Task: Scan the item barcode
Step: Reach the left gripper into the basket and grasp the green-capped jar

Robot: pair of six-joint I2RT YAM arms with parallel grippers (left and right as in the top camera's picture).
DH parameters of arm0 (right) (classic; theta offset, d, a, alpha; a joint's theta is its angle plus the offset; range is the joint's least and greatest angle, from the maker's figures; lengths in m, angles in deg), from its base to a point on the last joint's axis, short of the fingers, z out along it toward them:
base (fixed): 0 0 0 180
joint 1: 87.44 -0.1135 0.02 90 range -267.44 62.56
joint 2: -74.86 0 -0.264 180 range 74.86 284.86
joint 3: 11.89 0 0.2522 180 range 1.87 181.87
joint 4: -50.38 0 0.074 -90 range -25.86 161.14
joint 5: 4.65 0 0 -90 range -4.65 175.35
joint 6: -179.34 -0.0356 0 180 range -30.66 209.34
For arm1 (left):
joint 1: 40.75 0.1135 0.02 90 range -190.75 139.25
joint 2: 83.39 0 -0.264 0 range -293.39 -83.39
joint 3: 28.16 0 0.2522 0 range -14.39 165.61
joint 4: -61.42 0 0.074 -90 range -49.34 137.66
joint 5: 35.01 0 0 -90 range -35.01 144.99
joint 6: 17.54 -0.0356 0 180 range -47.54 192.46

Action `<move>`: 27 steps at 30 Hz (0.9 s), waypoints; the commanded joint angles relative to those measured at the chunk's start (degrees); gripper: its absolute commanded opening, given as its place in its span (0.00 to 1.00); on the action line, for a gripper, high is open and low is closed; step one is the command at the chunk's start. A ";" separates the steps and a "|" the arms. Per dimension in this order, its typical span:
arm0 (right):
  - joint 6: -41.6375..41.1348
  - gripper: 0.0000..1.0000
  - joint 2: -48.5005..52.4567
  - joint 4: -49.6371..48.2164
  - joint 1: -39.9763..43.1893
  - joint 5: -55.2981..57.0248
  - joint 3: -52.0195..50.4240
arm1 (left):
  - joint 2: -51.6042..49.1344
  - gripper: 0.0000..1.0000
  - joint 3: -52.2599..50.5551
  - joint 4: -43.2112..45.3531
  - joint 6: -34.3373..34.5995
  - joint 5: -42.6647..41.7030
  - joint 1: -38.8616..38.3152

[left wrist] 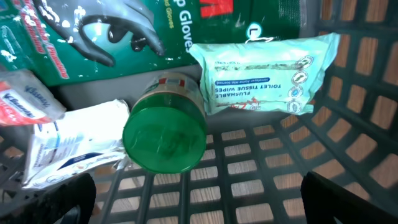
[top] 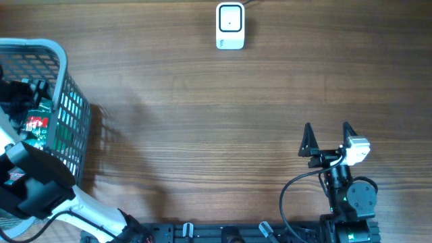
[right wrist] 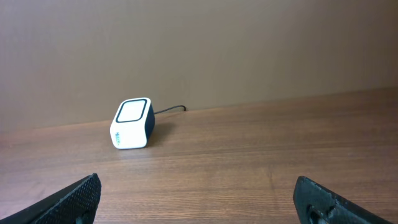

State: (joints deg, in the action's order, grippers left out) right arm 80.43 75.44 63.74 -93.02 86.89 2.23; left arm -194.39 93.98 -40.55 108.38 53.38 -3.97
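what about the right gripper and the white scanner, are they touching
Apart. The overhead view shows a wide stretch of table between the open right gripper and the white scanner at the far edge.

Wood-grain table (top: 202, 121), plain brown wall (right wrist: 249, 43) behind
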 commanded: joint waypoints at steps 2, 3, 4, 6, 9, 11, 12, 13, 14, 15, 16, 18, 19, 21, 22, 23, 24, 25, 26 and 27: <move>-0.17 1.00 -0.15 -0.13 -0.20 -0.24 -0.07 | 0.42 1.00 -6.67 1.92 0.37 0.37 -0.48; -0.20 1.00 -0.15 -0.13 -0.20 -0.24 -0.07 | 0.42 1.00 -8.37 2.49 0.39 1.36 -0.48; -0.20 1.00 -0.15 -0.13 -0.20 -0.24 -0.07 | 0.42 1.00 -9.33 2.56 0.42 2.16 -0.48; -0.20 1.00 -0.15 -0.13 -0.20 -0.24 -0.07 | 0.42 1.00 -10.03 2.78 0.55 2.78 -0.48; -0.20 1.00 -0.15 -0.13 -0.20 -0.24 -0.07 | 0.42 1.00 -10.60 4.35 0.57 2.78 -0.74; -0.17 1.00 -0.15 -0.13 -0.20 -0.24 -0.07 | 0.42 1.00 -13.29 6.51 0.57 2.78 -0.81; -0.17 1.00 -0.15 -0.13 -0.20 -0.24 -0.07 | 0.42 1.00 -15.17 7.98 0.57 2.78 -0.98; -0.20 1.00 -0.15 -0.13 -0.20 -0.24 -0.07 | 0.42 1.00 -17.14 9.77 0.59 2.78 -1.27; -0.20 1.00 -0.15 -0.13 -0.20 -0.24 -0.07 | 0.42 1.00 -18.08 10.78 0.59 2.75 -1.33; -0.20 1.00 -0.15 -0.13 -0.20 -0.24 -0.07 | 0.42 1.00 -20.85 13.64 0.61 2.75 -1.36; -0.20 1.00 -0.15 -0.13 -0.20 -0.24 -0.07 | 0.42 1.00 -22.71 15.47 0.59 2.75 -1.36; -0.20 1.00 -0.15 -0.13 -0.20 -0.24 -0.07 | 0.42 1.00 -25.35 17.86 0.59 2.75 -1.38; -0.20 1.00 -0.15 -0.13 -0.20 -0.24 -0.07 | 0.42 1.00 -27.36 19.41 0.57 2.78 -1.38; -0.22 1.00 -0.15 -0.13 -0.20 -0.24 -0.07 | 0.42 1.00 -31.56 23.71 0.59 3.13 -1.36; -0.17 1.00 -0.15 -0.13 -0.20 -0.24 -0.07 | 0.42 0.99 -32.76 25.03 0.61 3.82 -1.36; -0.20 1.00 -0.15 -0.13 -0.20 -0.24 -0.07 | 0.42 0.93 -33.81 26.34 0.63 5.01 -1.36; -0.20 1.00 -0.15 -0.13 -0.20 -0.24 -0.07 | 0.42 0.82 -33.92 26.80 0.63 5.79 -1.36; -0.20 1.00 -0.15 -0.13 -0.20 -0.24 -0.07 | 0.44 0.78 -33.90 26.99 0.63 5.77 -1.36; -0.17 1.00 -0.15 -0.13 -0.20 -0.24 -0.07 | 0.46 0.73 -33.90 27.19 0.63 5.77 -1.36; -0.20 1.00 -0.15 -0.13 -0.20 -0.24 -0.07 | 0.48 0.70 -33.90 27.19 0.63 5.77 -1.36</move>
State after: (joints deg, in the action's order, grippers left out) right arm 80.46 75.44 63.74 -93.02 86.89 2.23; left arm -192.77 61.96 -14.16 108.56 57.73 -5.13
